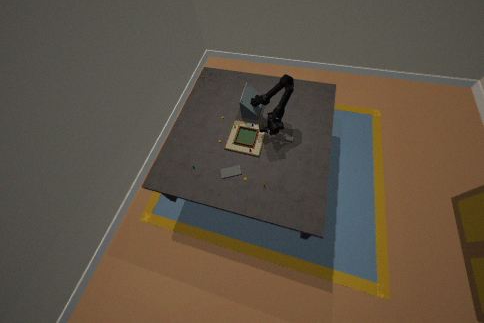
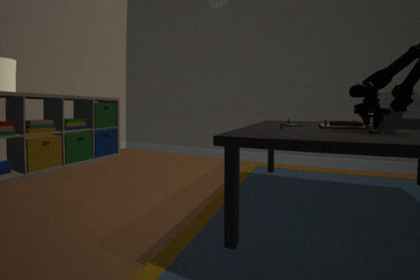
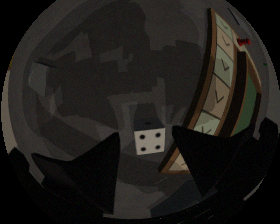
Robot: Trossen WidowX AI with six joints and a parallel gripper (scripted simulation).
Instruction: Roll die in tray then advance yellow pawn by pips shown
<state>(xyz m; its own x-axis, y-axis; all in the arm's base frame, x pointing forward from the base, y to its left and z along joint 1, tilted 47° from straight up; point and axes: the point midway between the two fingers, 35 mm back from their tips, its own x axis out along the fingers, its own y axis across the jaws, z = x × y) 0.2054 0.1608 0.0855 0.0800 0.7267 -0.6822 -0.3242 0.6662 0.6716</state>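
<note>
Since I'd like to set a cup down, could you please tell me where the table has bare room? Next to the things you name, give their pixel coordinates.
Probably the dark grey tabletop (image 1: 295, 205) between the small orange pawn (image 1: 264, 185) and the right edge. It's crowded where the black end effector (image 1: 264, 130) (image 3: 146, 133) straddles the white die (image 3: 150, 141).

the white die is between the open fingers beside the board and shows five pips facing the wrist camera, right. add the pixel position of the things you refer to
Not five: the wrist view shows four pips on the small white cube-shaped die (image 3: 150, 141). The rest is right: it lies between the open black fingers, beside the square board with arrow-marked spaces (image 1: 230, 146) (image 3: 218, 95).
</note>
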